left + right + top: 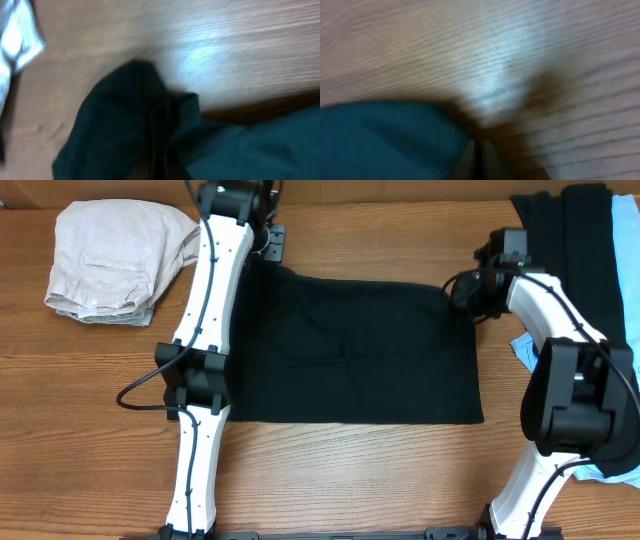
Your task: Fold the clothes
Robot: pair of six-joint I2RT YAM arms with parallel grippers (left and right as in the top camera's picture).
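Note:
A black garment lies spread flat across the middle of the wooden table. My left gripper is at its far left corner. In the left wrist view that gripper is shut on a bunched fold of the dark fabric. My right gripper sits at the far right corner. The right wrist view shows its fingers pressed together at the edge of the dark cloth, which reaches the fingertips from the left.
A folded pale beige garment lies at the back left, close to the left arm. Black clothes are piled at the back right. A light-blue garment shows under the right arm.

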